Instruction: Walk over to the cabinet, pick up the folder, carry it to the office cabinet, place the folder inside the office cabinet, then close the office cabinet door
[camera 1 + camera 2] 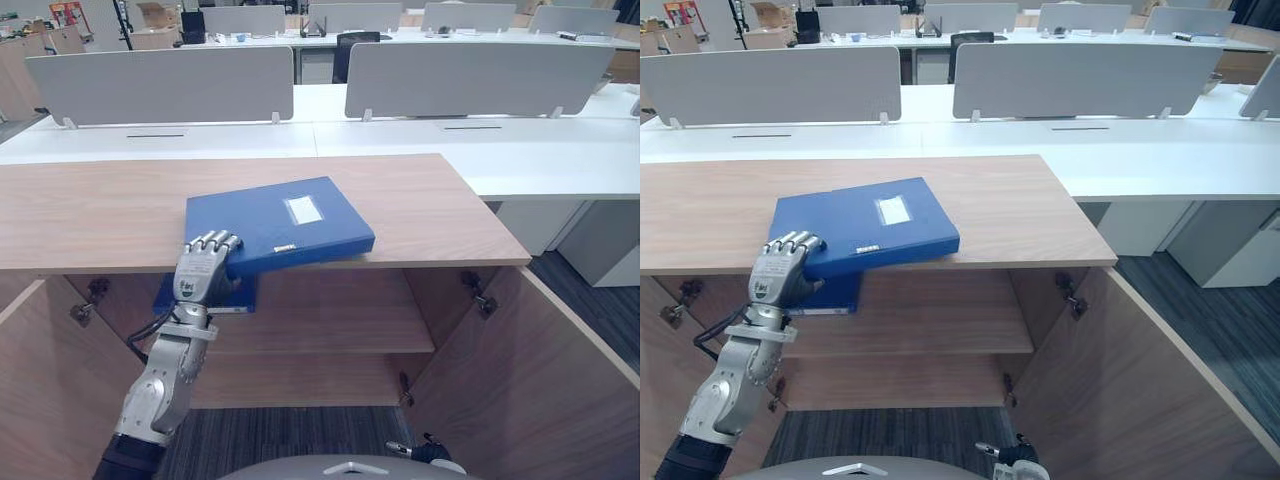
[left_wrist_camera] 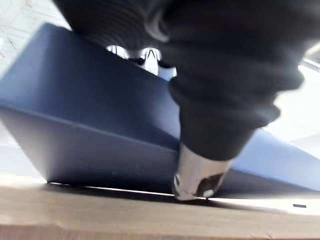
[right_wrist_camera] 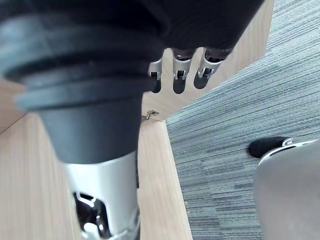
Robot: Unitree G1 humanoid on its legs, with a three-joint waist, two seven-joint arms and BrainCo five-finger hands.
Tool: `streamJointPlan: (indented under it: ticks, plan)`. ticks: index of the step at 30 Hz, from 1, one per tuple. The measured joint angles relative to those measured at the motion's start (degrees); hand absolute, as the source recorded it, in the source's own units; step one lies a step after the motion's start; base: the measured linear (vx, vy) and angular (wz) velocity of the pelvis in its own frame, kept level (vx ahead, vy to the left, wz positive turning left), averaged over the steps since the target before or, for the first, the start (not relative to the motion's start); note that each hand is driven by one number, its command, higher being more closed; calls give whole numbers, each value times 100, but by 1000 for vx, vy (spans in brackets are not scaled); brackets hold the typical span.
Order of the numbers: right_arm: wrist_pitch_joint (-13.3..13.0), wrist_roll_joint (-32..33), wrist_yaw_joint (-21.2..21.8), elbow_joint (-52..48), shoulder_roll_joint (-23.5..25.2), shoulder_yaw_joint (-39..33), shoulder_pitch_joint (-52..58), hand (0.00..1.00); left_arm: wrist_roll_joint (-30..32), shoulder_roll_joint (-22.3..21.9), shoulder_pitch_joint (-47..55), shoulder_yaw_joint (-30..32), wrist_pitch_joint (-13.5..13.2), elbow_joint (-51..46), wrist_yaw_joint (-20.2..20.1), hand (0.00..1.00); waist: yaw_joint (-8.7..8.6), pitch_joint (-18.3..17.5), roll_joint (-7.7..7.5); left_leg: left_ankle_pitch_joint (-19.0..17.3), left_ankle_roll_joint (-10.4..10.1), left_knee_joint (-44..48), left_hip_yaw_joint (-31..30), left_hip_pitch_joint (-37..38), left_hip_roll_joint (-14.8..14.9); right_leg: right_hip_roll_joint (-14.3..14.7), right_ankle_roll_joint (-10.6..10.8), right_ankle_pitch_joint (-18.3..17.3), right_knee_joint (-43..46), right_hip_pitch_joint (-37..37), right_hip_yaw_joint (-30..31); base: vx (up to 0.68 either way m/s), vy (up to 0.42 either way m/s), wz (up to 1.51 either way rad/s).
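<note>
Far back, white desks (image 1: 480,150) with grey divider screens (image 1: 160,85); past them, a black office chair (image 1: 355,50) and cardboard boxes (image 1: 158,14). Underfoot, grey striped carpet (image 3: 235,90).

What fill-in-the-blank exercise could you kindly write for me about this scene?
1. The folder lying on the cabinet top is ____ in colour.
2. Its near corner is gripped by the robot's ____ hand.
3. The cabinet's doors stand ____.
Missing words: blue; left; open.
</note>
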Motion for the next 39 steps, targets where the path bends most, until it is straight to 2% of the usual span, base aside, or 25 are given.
streamJointPlan:
  ticks: [6,11,14,18,24,30,34,39]
  plan:
    - [-2,8,22,-64,-7,-14,51,0,-14,53,-41,109,-20,-11,86,100,-19,1,6,-34,-6,0,18,1,0,6,-4,2,-53,16,17,0,0,0]
    - [-5,11,17,-60,-16,-5,57,0,-354,90,-56,71,-103,-251,192,100,14,7,13,-38,-4,3,27,-11,0,6,-5,11,-27,-11,77,4,-2,-4]
    - [-30,16,-1,-62,-20,23,49,0,-810,13,-54,-171,-270,-684,201,100,7,21,14,-37,-3,6,39,-22,-4,5,-5,13,11,-46,128,-18,-2,-5]
    - [-55,36,-62,-74,-103,209,14,0,-1479,-348,13,-474,-621,-1212,214,100,10,29,54,-34,1,5,131,-52,1,13,-6,13,114,-186,268,-39,1,-12]
    - [-92,58,-117,-430,-145,500,138,0,-2412,-729,40,-564,-809,-1720,376,100,-20,39,86,-24,16,4,134,-127,1,12,-6,7,199,-285,305,-43,-7,-3]
    - [-210,215,-304,-1925,237,737,515,0,-3416,-1162,141,-562,-871,-2323,528,100,-35,88,58,2,45,38,149,-184,-8,12,0,22,269,-427,333,-8,-3,-1]
    - [-445,289,-345,-3425,565,817,886,0,-4282,-1474,538,-562,-1075,-2586,746,100,-42,132,4,-31,53,39,323,-183,-3,16,16,63,260,-519,496,-12,6,-20]
    - [-762,625,-354,-5196,833,959,1334,0,-5232,-1635,1035,-558,-1136,-2586,724,100,-96,197,-38,-113,58,39,561,-123,-4,18,43,88,230,-589,708,-10,10,-23]
